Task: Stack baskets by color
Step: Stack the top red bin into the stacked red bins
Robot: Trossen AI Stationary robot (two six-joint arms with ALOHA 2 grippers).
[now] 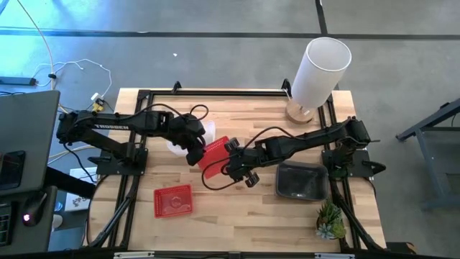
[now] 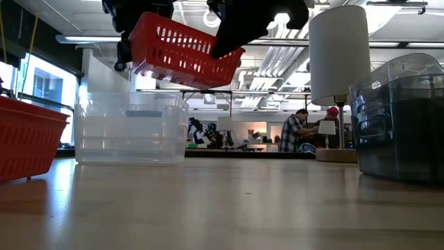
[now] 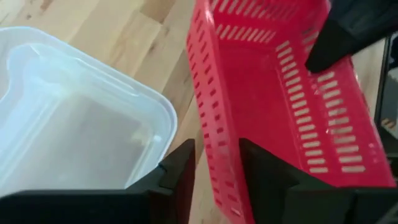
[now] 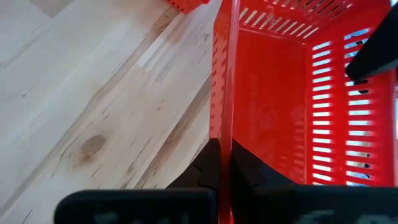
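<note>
A red mesh basket point(image 1: 215, 155) hangs tilted in the air over the table's middle, between my two grippers. My right gripper point(image 4: 222, 146) is shut on its right-hand wall. My left gripper point(image 3: 216, 148) is open and straddles the opposite wall point(image 3: 214, 124), one finger inside and one outside. A strip of table shows between the outer finger and the mesh. Below the left arm a clear basket point(image 3: 74, 118) rests flat on the table. A second red basket point(image 1: 173, 200) sits near the front left, and a dark grey one point(image 1: 300, 180) at the right. My right gripper pinches the red basket's side wall at its rim point(image 4: 222, 118), one finger inside the basket and one outside. The fingers slant down from the table's right side. The basket is lifted clear of the table point(image 2: 184, 48) and tilted. My left gripper's inner finger point(image 3: 264, 174) lies close against the opposite wall; I cannot tell whether it touches.
A tall white cylinder point(image 1: 316, 68) stands at the far right corner, a small green plant point(image 1: 330, 219) at the near right corner. Black frame rails point(image 1: 115, 216) run along the table's edges. Bare wood lies in the near middle.
</note>
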